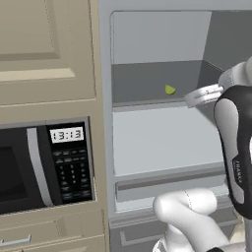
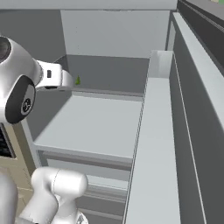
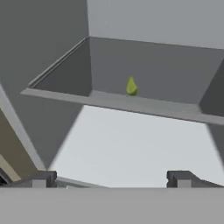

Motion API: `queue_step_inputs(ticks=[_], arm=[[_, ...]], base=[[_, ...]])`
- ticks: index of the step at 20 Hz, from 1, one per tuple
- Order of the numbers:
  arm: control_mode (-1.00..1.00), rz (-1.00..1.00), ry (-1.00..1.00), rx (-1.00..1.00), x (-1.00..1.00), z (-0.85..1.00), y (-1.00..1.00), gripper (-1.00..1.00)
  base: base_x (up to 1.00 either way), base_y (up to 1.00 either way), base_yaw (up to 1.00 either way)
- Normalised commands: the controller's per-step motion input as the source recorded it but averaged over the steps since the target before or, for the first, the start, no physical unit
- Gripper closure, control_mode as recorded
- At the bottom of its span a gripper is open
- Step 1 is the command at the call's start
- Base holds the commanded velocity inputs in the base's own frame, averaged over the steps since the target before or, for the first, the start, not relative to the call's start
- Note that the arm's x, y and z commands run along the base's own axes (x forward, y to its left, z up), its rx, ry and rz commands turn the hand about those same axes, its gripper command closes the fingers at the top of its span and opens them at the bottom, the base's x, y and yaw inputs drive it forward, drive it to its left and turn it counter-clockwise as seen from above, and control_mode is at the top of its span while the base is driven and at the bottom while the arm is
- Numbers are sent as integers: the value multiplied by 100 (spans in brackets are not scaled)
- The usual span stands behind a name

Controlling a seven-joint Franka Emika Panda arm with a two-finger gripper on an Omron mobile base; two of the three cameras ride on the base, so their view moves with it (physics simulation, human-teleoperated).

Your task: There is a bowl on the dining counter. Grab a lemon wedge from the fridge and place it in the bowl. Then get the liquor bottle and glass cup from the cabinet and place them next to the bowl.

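Note:
The fridge (image 1: 162,142) stands open in front of me, with pale grey shelves inside. The lemon wedge (image 3: 131,86), a tiny yellow-green sliver, lies on the upper shelf near its front edge; it is also seen as the lemon wedge (image 1: 170,89) and the lemon wedge (image 2: 78,80). My gripper (image 3: 113,178) is open with nothing between its fingers. It hovers in front of the upper shelf's front edge, a little short of the wedge and slightly below it. In the left base view the white hand (image 1: 204,94) sits just right of the wedge.
The fridge door (image 2: 157,144) with its door shelf stands open on the right. A black microwave (image 1: 44,167) is built into beige cabinetry (image 1: 44,49) left of the fridge. A wide lower shelf (image 3: 140,144) lies under the hand, with a drawer front (image 1: 167,184) beneath it.

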Motion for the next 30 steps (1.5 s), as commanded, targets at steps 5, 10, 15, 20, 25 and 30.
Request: queue_step_inputs(ticks=[5,10,15,20,25,30], arm=[[-100,0,0,4,68,13,0,-100],[-100,0,0,6,75,-2,0,-100],[-100,0,0,6,71,-24,0,-100],[-100,0,0,4,67,-39,-2,-100],[-100,0,0,0,57,-37,0,-100],[-100,0,0,0,49,-15,0,-100]], base=[[0,0,0],[0,0,0],[0,0,0],[0,0,0],[0,0,0],[0,0,0]])
